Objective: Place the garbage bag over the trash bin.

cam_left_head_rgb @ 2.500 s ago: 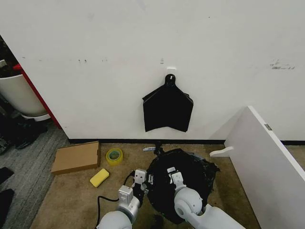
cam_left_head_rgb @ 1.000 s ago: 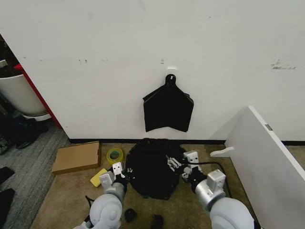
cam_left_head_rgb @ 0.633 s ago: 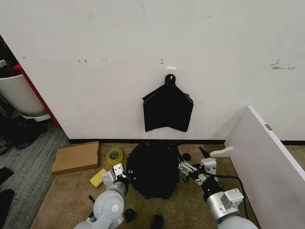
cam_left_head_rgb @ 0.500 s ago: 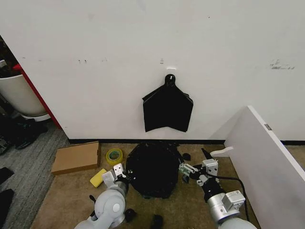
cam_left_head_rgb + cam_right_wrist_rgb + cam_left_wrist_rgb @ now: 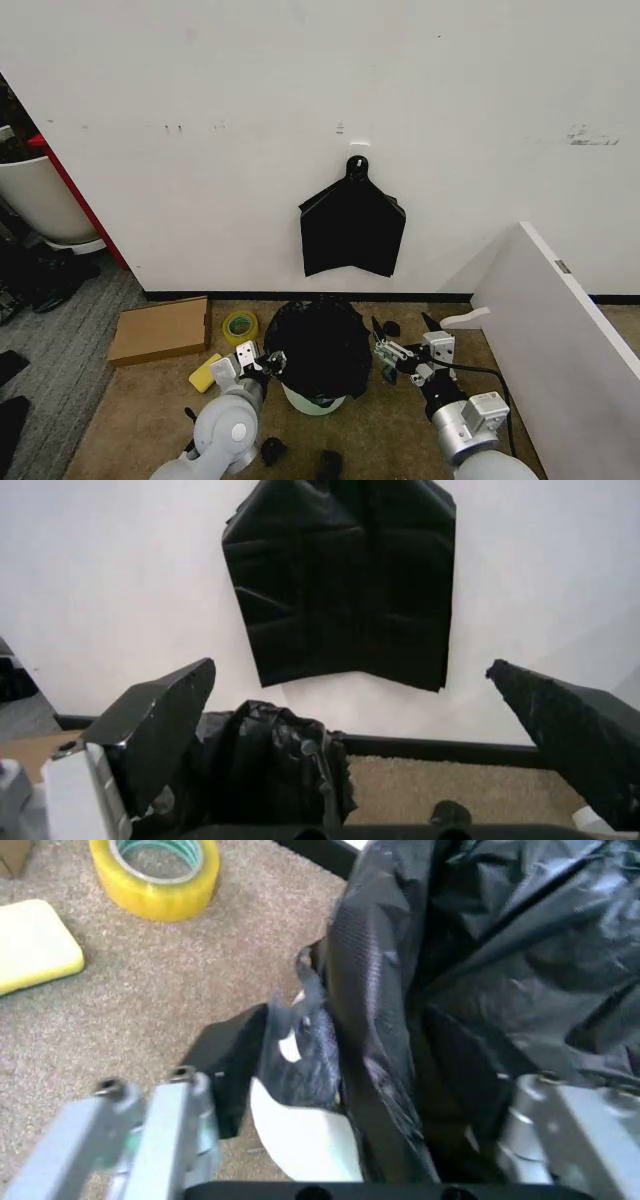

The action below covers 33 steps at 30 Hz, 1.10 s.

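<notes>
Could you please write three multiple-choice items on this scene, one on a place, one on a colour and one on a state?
1. Where does the roll of tape lie?
A. on the cardboard box
B. on the carpet between the cardboard box and the trash bin
C. inside the trash bin

2. What colour is the sponge?
A. yellow
B. red
C. blue

3. How is the right gripper?
A. shut on the garbage bag
B. shut on the sponge
C. open, holding nothing

Answers:
1 B: the roll of tape rests on the floor, the cardboard box to one side and the trash bin to the other.
2 A: the sponge is yellow.
3 C: the right gripper has its fingers spread beside the garbage bag, which drapes the bin.
</notes>
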Motion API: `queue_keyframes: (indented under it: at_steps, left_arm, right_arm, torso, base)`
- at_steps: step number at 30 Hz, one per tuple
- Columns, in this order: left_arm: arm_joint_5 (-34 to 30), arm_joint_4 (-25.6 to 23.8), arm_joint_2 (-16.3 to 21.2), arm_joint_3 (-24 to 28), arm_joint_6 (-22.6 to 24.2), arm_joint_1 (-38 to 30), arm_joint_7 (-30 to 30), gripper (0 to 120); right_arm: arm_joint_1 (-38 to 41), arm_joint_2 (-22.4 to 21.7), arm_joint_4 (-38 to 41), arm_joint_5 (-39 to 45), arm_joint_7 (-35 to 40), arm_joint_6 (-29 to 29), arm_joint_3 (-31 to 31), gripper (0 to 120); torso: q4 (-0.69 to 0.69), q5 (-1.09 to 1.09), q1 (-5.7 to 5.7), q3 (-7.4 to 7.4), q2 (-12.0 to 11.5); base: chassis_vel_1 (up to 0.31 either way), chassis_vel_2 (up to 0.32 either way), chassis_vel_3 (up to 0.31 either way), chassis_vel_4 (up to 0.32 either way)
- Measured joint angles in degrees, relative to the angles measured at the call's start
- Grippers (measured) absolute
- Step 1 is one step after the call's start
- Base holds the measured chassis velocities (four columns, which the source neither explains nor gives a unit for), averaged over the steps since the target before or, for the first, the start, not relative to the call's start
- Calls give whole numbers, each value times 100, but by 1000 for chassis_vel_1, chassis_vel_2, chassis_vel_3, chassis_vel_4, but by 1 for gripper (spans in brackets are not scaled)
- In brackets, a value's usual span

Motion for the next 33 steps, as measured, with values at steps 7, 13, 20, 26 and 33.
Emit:
queue_keyframes:
  at_steps: [7, 13, 20, 26, 33]
  left_arm:
    - [627, -356, 116, 34, -18, 208, 443, 92]
    - [2145, -478, 152, 9, -617, 492, 1019, 100]
    - [5396, 437, -254, -128, -3401, 1244, 1648, 100]
    - [6153, 285, -820, -790, -4726, 2438, 1869, 100]
    - [6957, -222, -1066, -1182, -5211, 3099, 1883, 100]
  right_arm:
    - [79, 44, -26, 97, -3, 20, -13, 100]
    - [56, 226, -312, -91, -59, 476, 145, 100]
    - [-470, 814, -921, -1006, -522, 1900, 733, 100]
    - [-1028, 1249, -1009, -1348, -912, 2790, 1112, 100]
    - [-1325, 1392, -973, -1372, -1012, 3244, 1368, 100]
  torso:
    - [0, 0, 0, 0, 0]
    - [0, 0, 0, 0, 0]
    - [-2, 0, 0, 0, 0]
    - [0, 1, 0, -1, 0]
    - [0, 1, 0, 0, 0]
  base:
    - [0, 0, 0, 0]
    - [0, 0, 0, 0]
    - [0, 0, 0, 0]
    - [0, 0, 0, 0]
    - [0, 0, 0, 0]
